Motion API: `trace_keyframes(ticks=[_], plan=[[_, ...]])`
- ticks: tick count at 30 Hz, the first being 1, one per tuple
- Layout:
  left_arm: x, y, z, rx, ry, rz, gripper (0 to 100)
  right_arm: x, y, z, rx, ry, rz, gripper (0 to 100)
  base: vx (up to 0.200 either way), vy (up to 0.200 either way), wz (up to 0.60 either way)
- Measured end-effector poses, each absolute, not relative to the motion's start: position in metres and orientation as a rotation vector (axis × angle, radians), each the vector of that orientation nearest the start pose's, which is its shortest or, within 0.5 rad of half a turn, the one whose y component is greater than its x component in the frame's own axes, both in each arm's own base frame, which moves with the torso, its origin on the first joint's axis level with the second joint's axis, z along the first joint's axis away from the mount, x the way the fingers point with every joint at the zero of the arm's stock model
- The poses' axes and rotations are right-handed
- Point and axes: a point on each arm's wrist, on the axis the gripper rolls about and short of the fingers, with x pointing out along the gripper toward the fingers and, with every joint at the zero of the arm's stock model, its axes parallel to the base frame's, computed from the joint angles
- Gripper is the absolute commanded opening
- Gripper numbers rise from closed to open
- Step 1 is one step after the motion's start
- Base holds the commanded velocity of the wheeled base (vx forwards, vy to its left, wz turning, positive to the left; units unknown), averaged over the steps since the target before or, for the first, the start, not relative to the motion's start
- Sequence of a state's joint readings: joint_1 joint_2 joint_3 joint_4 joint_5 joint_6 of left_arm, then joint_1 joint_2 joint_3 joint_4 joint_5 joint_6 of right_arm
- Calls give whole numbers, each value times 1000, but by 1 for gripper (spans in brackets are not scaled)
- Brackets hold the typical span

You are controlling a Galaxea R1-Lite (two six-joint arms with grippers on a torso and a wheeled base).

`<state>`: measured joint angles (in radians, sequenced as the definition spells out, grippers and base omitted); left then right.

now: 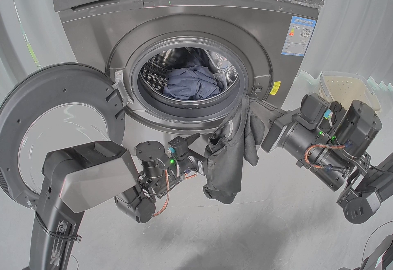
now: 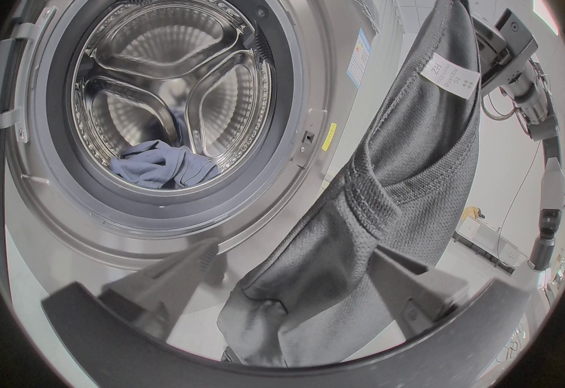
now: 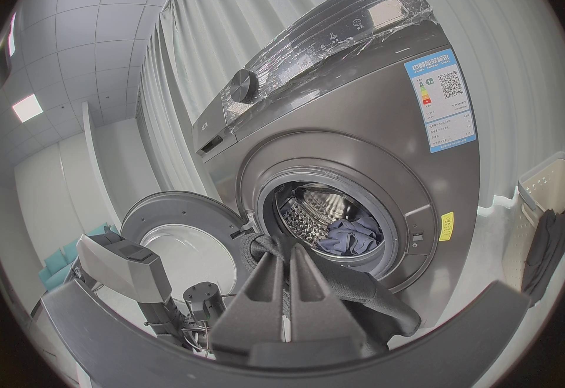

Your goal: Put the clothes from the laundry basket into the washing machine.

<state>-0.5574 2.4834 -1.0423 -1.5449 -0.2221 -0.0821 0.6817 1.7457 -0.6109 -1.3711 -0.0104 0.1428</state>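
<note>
Before pale curtains, the washing machine holds a blue garment. The right gripper fingers pinch a dark garment at the door, and the left gripper fingers are spread. More waits in the laundry basket.

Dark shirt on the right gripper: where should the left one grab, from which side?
Take the dark shirt at its bunched lower half, coming in level from the robot's left. It hangs limp from the right gripper, shut on its top edge near the drum rim, so the loose bulk is below. The left gripper sits open there, cloth between its fingers; probably close.
</note>
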Motion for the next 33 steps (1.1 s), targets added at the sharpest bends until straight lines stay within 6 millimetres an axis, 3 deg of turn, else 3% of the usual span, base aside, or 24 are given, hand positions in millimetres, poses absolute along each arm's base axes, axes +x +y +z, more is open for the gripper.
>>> trace_keyframes(ticks=[15, 24, 33], plan=[[379, -243, 37, -137, -130, -722, 0, 229, 184, 192, 220, -174, 681, 0, 0, 0, 0], [355, -210, 45, -108, -37, -682, 0, 229, 183, 191, 218, -171, 676, 0, 0, 0, 0], [313, -159, 104, -121, -67, -623, 0, 228, 182, 188, 214, -159, 676, 0, 0, 0, 0]])
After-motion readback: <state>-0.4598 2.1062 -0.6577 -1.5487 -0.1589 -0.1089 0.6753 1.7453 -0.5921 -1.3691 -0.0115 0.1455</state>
